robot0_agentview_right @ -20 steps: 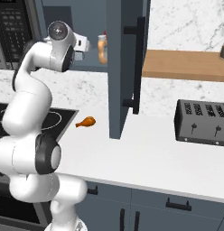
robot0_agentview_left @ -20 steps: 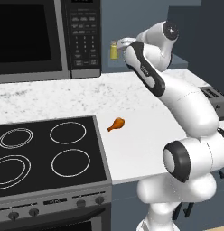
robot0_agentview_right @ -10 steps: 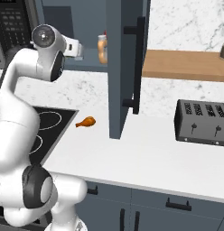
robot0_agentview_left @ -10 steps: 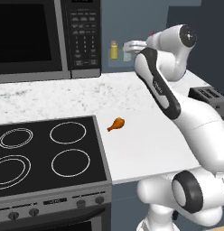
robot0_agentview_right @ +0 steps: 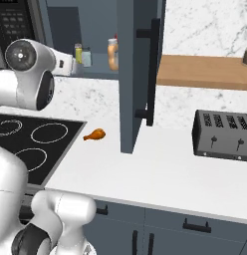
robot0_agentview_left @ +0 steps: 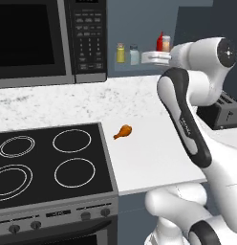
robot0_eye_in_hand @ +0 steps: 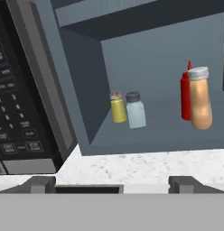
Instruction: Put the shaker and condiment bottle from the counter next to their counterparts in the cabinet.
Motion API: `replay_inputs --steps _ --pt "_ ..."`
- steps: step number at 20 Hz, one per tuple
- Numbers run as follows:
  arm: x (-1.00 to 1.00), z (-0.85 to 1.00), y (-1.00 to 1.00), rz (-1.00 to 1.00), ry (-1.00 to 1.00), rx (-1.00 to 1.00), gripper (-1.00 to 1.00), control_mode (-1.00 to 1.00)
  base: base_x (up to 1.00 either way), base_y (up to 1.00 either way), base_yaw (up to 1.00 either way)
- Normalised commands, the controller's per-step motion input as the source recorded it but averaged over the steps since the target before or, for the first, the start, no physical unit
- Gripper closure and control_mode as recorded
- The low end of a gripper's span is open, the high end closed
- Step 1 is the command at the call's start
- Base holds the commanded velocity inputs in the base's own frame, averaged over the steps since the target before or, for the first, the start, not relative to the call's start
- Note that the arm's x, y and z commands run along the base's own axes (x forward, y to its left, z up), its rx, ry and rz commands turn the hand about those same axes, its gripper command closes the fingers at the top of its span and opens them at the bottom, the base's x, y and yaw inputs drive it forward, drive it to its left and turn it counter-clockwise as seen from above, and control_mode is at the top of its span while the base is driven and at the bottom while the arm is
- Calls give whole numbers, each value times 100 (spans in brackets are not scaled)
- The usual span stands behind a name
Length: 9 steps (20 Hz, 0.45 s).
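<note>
white counter [robot0_agentview_left: 154,148], black microwave [robot0_agentview_left: 48,40], stovetop [robot0_agentview_left: 44,165]

Inside the blue-grey cabinet [robot0_eye_in_hand: 154,135], the shaker [robot0_eye_in_hand: 135,111] is pale grey-blue with a dark grey cap, just beside a yellow shaker [robot0_eye_in_hand: 118,109] with a pale speckled cap. Further along the shelf, the condiment bottle [robot0_eye_in_hand: 200,99] is orange-tan with a whitish cap, in front of a red squeeze bottle [robot0_eye_in_hand: 185,94]. The bench [robot0_agentview_left: 154,148] is white, its backsplash speckled marble. The microwave [robot0_agentview_left: 48,38] is black, the toaster [robot0_agentview_right: 223,134] dark grey, the drumstick [robot0_agentview_left: 123,131] orange-brown.
</note>
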Motion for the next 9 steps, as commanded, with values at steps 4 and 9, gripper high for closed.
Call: replay_inputs --steps 4,9 --pt "-100 12 0 -7 0 6 -100 -100 0 0 0" --pt "-100 10 0 -8 0 7 -100 -100 0 0 0"
